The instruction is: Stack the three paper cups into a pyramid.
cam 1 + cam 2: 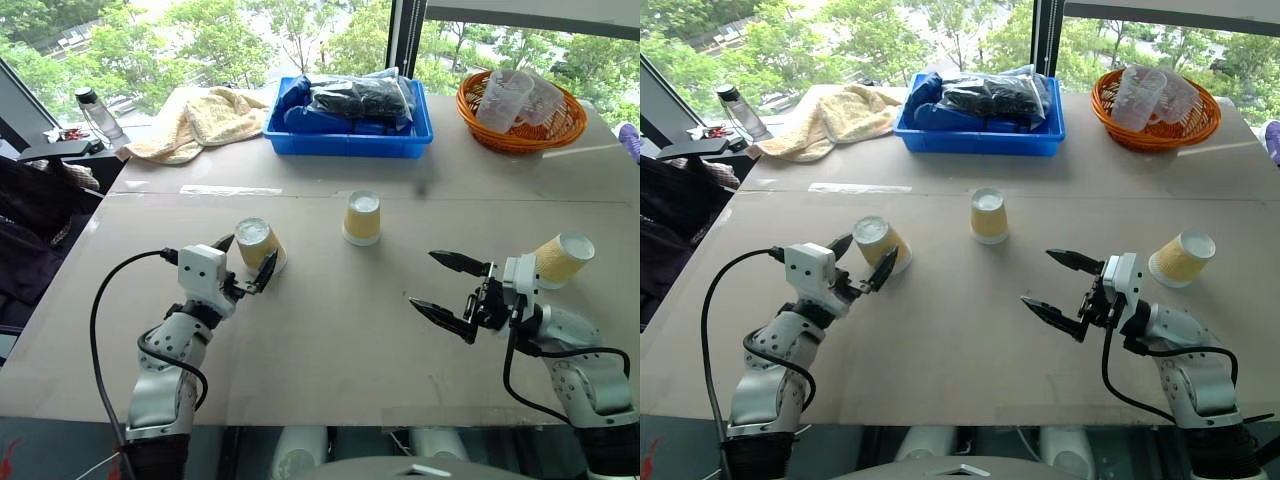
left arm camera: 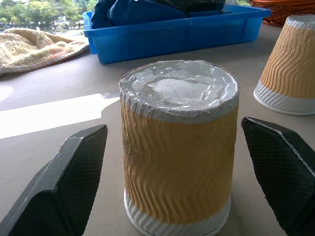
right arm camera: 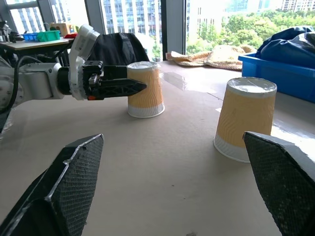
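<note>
With my left end effector (image 1: 247, 263) spread wide around the nearest upside-down paper cup (image 1: 257, 243) on the counter (image 1: 330, 330), the middle cup (image 1: 362, 217) and right cup (image 1: 563, 258) well apart, and my right end effector (image 1: 447, 288) released and empty, I judge an off-centre squeeze could crush or tip that cup.

A pale brown bench (image 1: 330, 330) stands against tall windows (image 1: 250, 30) with a dark frame post (image 1: 405, 30), daylight and green trees outside. Along its far edge lie a cream towel (image 1: 200, 120), a blue bin (image 1: 350, 135) of dark bagged items and an orange wicker basket (image 1: 520, 130). A clear bottle (image 1: 97, 112) stands at far left, beside dark fabric (image 1: 30, 230).
</note>
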Robot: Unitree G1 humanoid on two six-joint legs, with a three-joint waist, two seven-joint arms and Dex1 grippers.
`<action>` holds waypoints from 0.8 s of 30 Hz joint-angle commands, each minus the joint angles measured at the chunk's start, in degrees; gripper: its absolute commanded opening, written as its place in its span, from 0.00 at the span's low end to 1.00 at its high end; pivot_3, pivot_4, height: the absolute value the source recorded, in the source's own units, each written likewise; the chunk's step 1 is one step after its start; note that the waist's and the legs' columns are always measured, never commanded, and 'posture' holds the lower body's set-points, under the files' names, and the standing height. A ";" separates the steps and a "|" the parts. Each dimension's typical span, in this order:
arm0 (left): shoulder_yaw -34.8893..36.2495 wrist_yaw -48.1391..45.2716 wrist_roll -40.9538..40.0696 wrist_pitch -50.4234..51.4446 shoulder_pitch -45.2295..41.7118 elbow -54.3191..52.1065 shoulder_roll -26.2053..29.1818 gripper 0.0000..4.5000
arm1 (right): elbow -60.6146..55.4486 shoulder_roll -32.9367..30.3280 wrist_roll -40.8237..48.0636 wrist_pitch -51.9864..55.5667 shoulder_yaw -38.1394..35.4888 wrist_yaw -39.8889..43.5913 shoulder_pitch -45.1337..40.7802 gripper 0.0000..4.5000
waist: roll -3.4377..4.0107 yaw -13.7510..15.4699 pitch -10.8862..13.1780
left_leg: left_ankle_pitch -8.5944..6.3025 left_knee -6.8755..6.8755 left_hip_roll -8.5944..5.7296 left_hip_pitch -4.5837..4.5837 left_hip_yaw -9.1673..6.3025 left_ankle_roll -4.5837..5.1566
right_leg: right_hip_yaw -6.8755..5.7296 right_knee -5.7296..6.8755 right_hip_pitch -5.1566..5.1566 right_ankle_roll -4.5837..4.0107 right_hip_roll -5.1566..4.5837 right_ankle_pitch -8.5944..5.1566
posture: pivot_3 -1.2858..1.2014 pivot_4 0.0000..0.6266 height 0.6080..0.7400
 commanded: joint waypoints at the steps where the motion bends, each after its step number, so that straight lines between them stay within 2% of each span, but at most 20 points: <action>1: -1.08 0.33 0.45 -0.94 -3.08 0.49 -0.58 0.99 | -3.30 0.38 1.93 1.09 -0.74 -1.61 -1.69 1.00 | 0.00 0.01 0.00 | 0.00 0.00 -0.01 0.00 0.00 0.00 | 0.00 0.00 0.01 0.01 0.00 0.00 | 0.52 0.24 0.95; 3: -1.18 0.37 0.35 -0.93 -3.66 0.85 -0.82 0.99 | -3.68 0.53 2.24 1.24 -0.85 -1.83 -1.90 1.00 | -0.01 0.00 0.00 | 0.00 0.01 -0.02 -0.01 0.00 0.00 | 0.00 0.00 0.01 0.01 0.00 0.01 | 0.52 0.24 0.95; 5: -1.30 0.44 0.03 -0.48 -4.32 0.97 -1.13 0.88 | -4.13 0.51 2.79 1.51 -0.86 -1.90 -2.22 1.00 | 0.00 0.01 0.00 | 0.00 -0.01 -0.01 -0.02 0.00 0.00 | 0.00 -0.01 0.00 0.22 0.00 0.12 | 0.52 0.24 0.95; 8: -1.60 0.22 0.07 0.16 -4.83 1.08 -1.01 0.62 | -5.17 0.18 3.95 2.60 -0.76 -1.89 -2.48 1.00 | 0.00 0.00 0.00 | 0.00 -0.01 0.00 -0.02 -0.02 0.00 | -0.02 -0.01 0.00 0.23 0.02 0.13 | 0.52 0.24 0.95; 9: -1.70 0.14 0.14 0.37 -4.87 1.09 -0.87 0.59 | -5.50 0.11 4.23 2.99 -0.73 -1.91 -2.54 1.00 | 0.00 -0.01 0.00 | 0.00 -0.01 -0.01 -0.02 -0.02 0.00 | -0.02 -0.01 0.00 0.23 0.02 0.13 | 0.52 0.24 0.95; 14: -3.58 -2.69 -1.21 2.38 -5.10 -1.73 0.01 0.59 | -8.02 -0.92 5.55 5.40 -1.04 -2.21 -2.38 1.00 | 0.00 0.02 -0.01 | 0.00 0.02 0.00 -0.01 -0.03 0.00 | -0.02 0.01 0.02 0.21 0.02 0.13 | 0.52 0.24 0.95; 18: -10.00 -9.51 -3.61 5.47 -5.85 -6.82 0.92 0.59 | -9.60 -3.26 7.21 6.73 -4.02 -2.17 -0.78 1.00 | 0.00 0.21 0.00 | 0.00 0.03 -0.03 -0.06 -0.03 0.00 | -0.02 -0.02 0.02 0.21 -0.02 0.12 | 0.52 0.24 0.95; 24: -17.88 -18.42 -4.11 7.67 -7.95 -7.90 2.55 0.59 | -11.40 -5.87 8.11 6.92 -8.31 -2.70 3.79 1.00 | 0.00 -0.14 -0.01 | 0.00 0.04 -0.06 -0.07 -0.02 0.00 | 0.01 -0.03 0.01 0.23 0.07 0.13 | 0.52 0.24 0.95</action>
